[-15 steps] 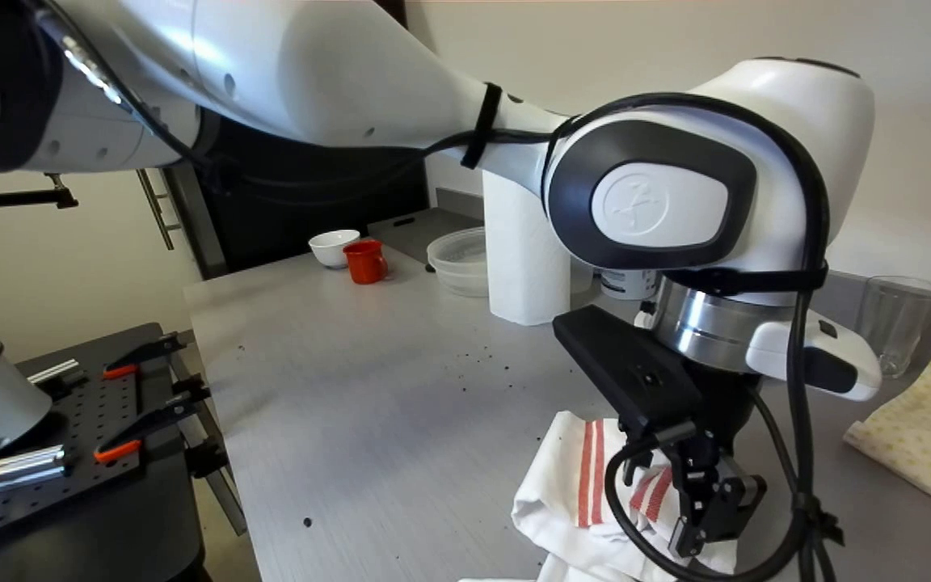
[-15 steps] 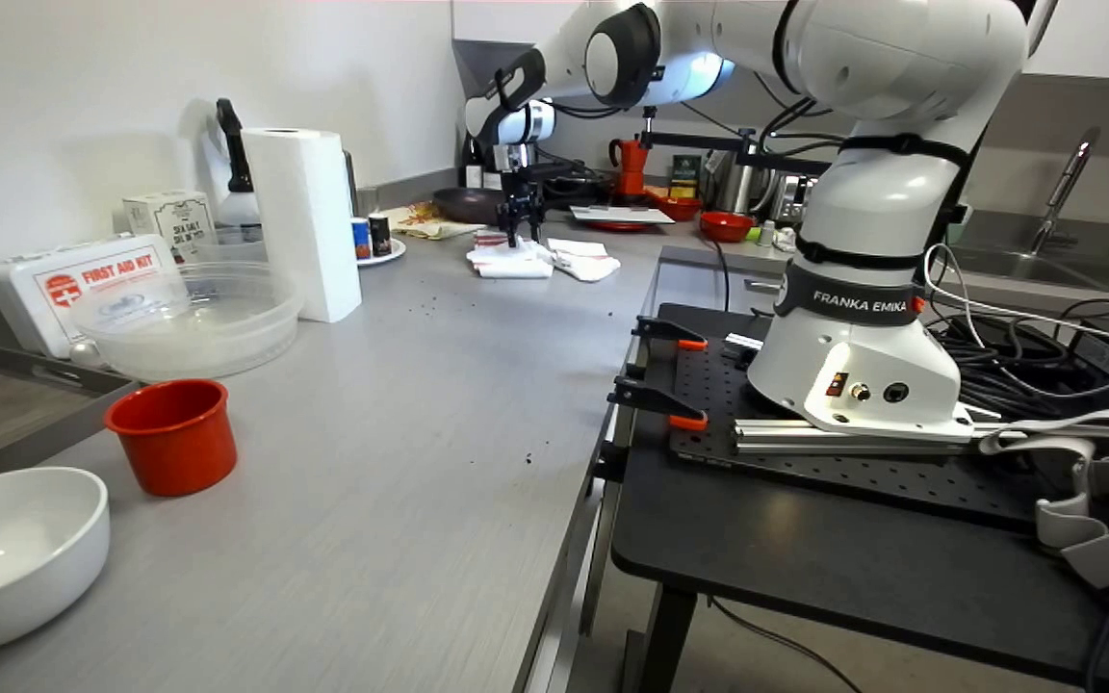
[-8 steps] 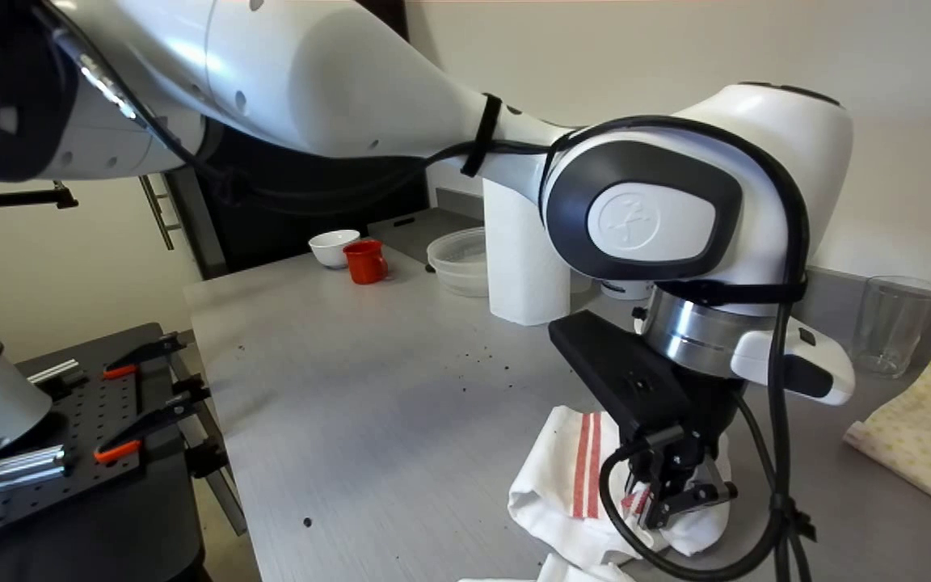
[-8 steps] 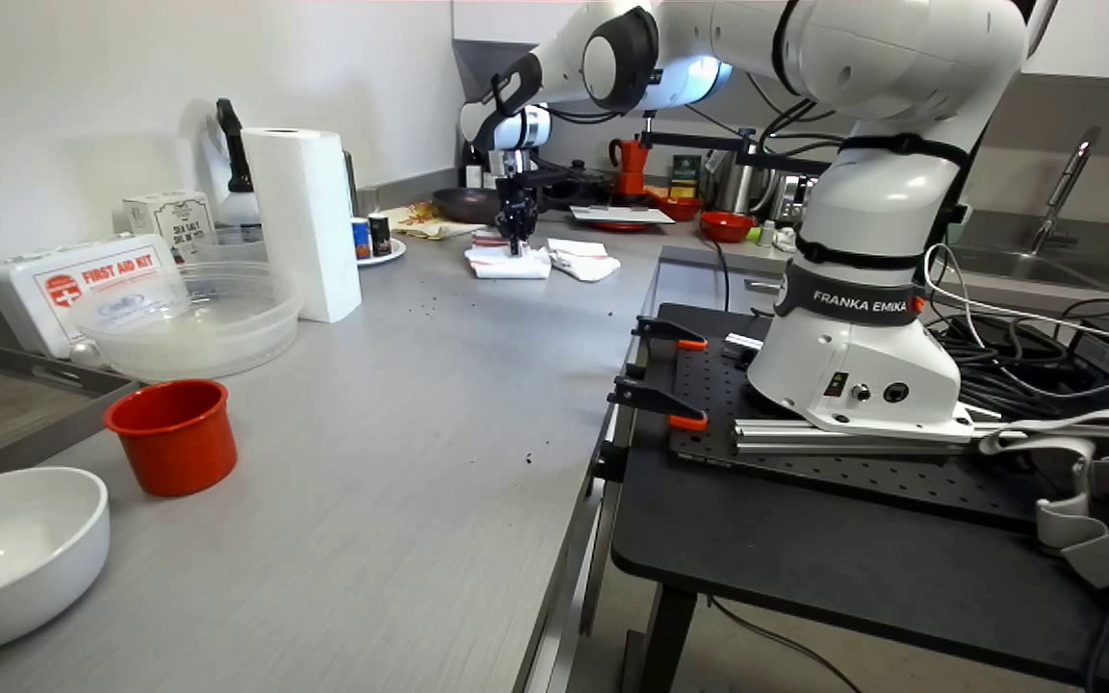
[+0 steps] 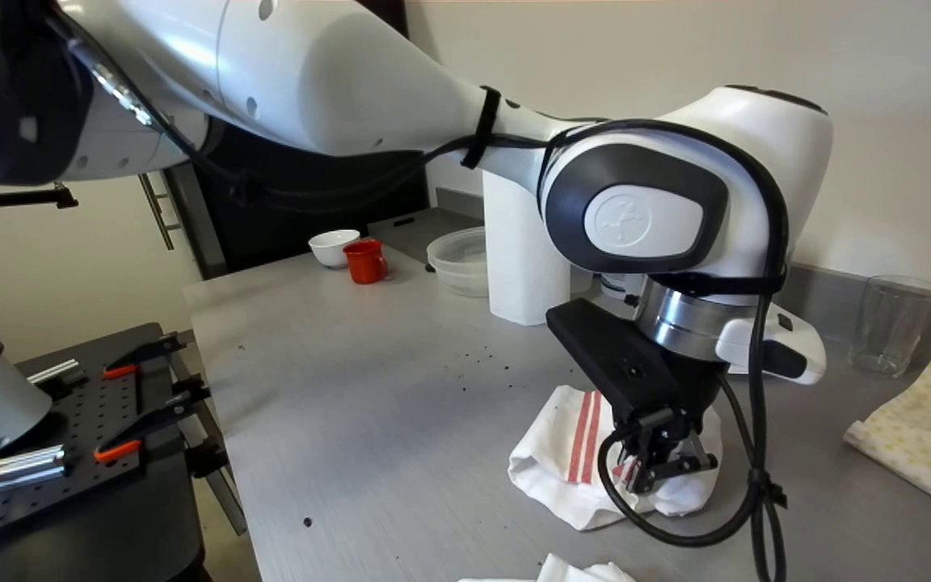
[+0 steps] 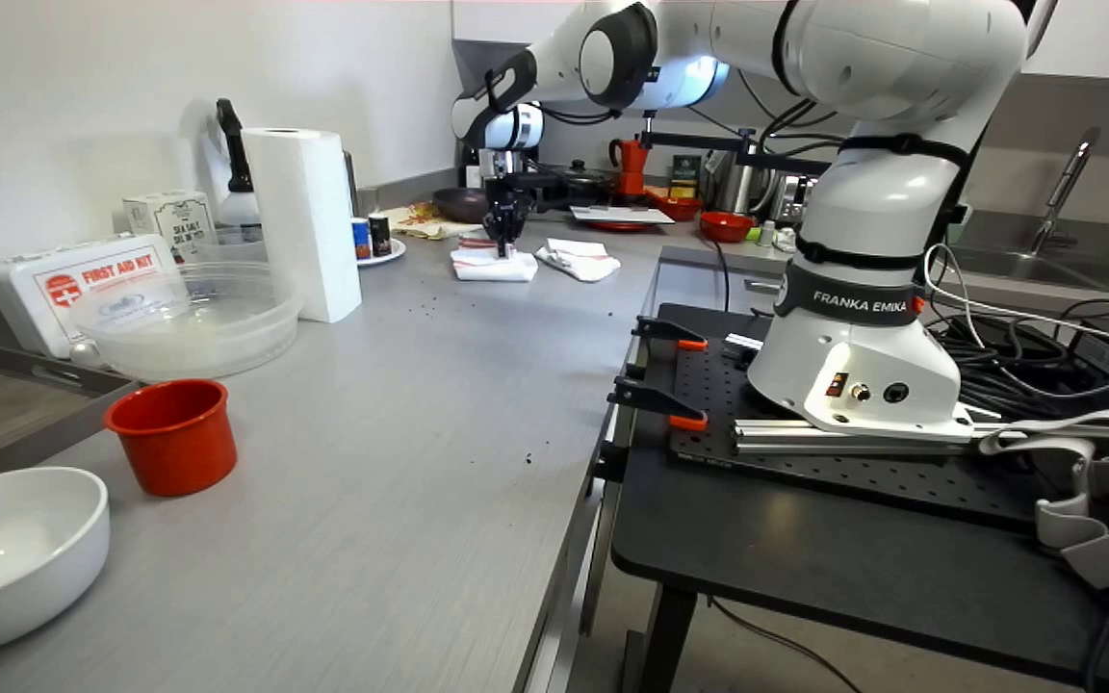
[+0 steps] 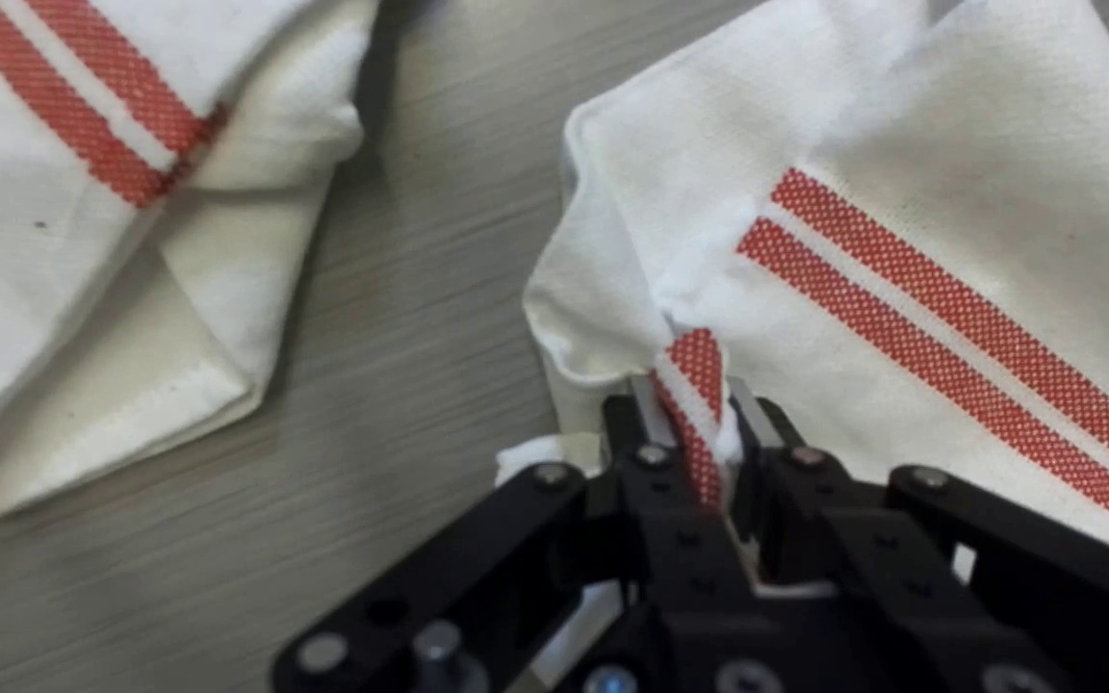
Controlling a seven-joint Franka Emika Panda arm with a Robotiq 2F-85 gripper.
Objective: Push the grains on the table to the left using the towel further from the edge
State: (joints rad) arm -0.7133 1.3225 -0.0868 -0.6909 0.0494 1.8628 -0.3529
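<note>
My gripper is shut on a bunched fold of a white towel with red stripes. Its fingers pinch a striped ridge, seen up close in the wrist view. In both exterior views this towel lies on the grey table, further from the front edge than a second striped towel. A strip of bare table separates the two towels. Dark grains are scattered beyond the held towel, between it and the paper roll. A lone dark bit sits nearer the table edge.
A paper towel roll stands just past the grains. Further along are a clear plastic tub, a red mug and a white bowl. A drinking glass and a yellow cloth lie near the wall.
The jaws have shut on the towel's fold. Gripper and towel have since shifted away from the second towel, widening the gap between them. The grains look unmoved.
</note>
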